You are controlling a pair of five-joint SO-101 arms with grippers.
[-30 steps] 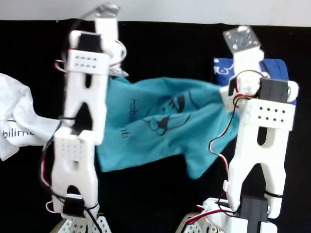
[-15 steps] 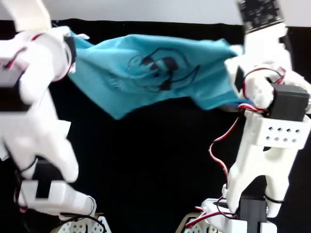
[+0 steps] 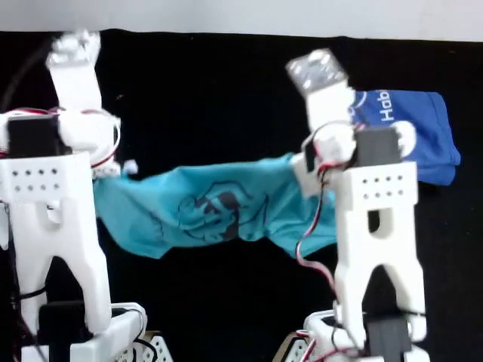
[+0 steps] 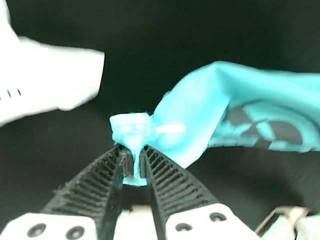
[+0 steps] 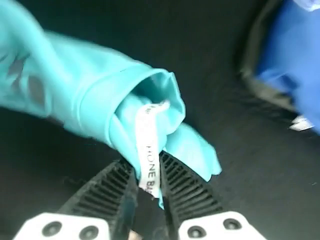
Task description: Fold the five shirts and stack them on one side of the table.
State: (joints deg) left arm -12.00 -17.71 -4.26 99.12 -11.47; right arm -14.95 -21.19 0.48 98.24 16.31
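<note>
A teal shirt [image 3: 211, 207] with a dark print hangs stretched between my two arms above the black table. My left gripper [image 4: 134, 162] is shut on one bunched corner of the teal shirt [image 4: 240, 110]. My right gripper [image 5: 147, 177] is shut on the opposite end of the teal shirt [image 5: 95, 105], pinching fabric and its white label. In the high view the left arm [image 3: 53, 188] stands at the left and the right arm [image 3: 362, 204] at the right. A folded blue shirt [image 3: 411, 136] lies at the back right of the table, and also appears as blue cloth [image 5: 295, 50] beyond the right gripper.
The black tabletop [image 3: 226, 90] stretches behind and under the hanging shirt. The arm bases [image 3: 113, 339] stand at the near edge. A white arm segment [image 4: 50, 85] is seen in the left wrist view.
Both arms have swung the teal shirt nearer from the back. The right arm shifted left, uncovering the blue shirt. The white shirt at far left is almost hidden by the left arm in the high view.
</note>
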